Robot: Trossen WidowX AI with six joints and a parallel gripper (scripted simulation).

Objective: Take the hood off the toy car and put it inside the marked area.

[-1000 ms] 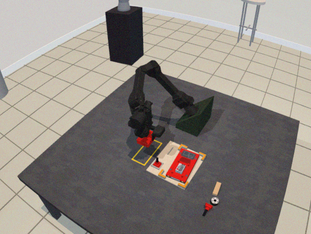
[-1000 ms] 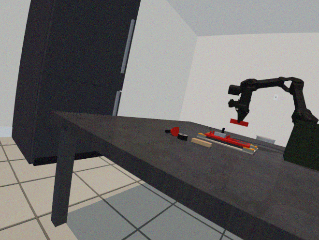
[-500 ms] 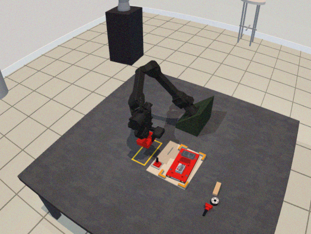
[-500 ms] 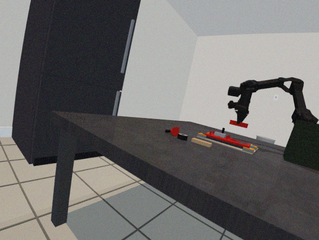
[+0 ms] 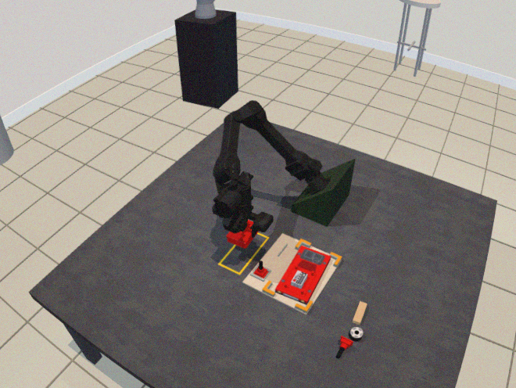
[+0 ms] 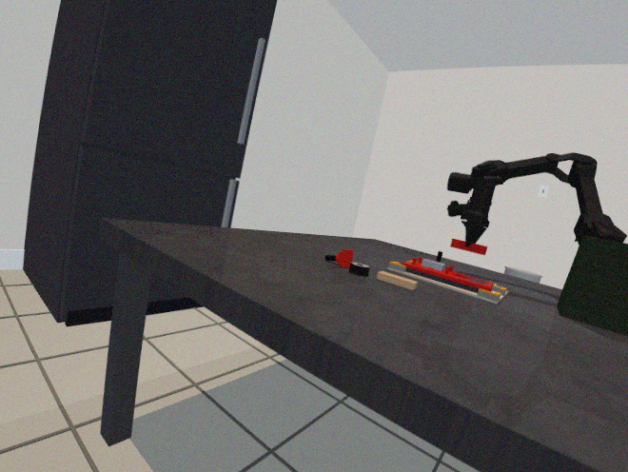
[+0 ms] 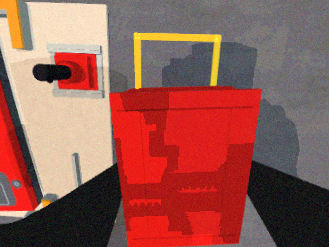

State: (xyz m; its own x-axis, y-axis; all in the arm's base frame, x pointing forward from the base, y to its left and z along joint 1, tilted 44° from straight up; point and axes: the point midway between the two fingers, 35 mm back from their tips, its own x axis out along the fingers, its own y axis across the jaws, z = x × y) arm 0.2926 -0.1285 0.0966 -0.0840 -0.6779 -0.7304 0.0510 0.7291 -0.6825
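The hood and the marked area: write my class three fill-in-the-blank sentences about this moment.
1. The end effector is shut on the red ____.
2. The marked area is outlined in ____.
3. In the exterior view, the hood is ____ the table, not resting on it.

Missing words: hood; yellow; above

The matte black six-joint robot arm (image 5: 233, 167) is one uniform dark colour from base to tip, with no markings, lettering or coloured trim that can be made out. Its links are slim, boxy beams with rounded, bulkier housings at the joints. Near the wrist a short cylindrical black housing (image 6: 459, 183) juts out sideways. The black parallel-jaw gripper (image 6: 474, 239) tapers to a narrow point in the side view. From the wrist camera its two black fingers show as broad, plain dark wedges. Cables and screws cannot be made out.
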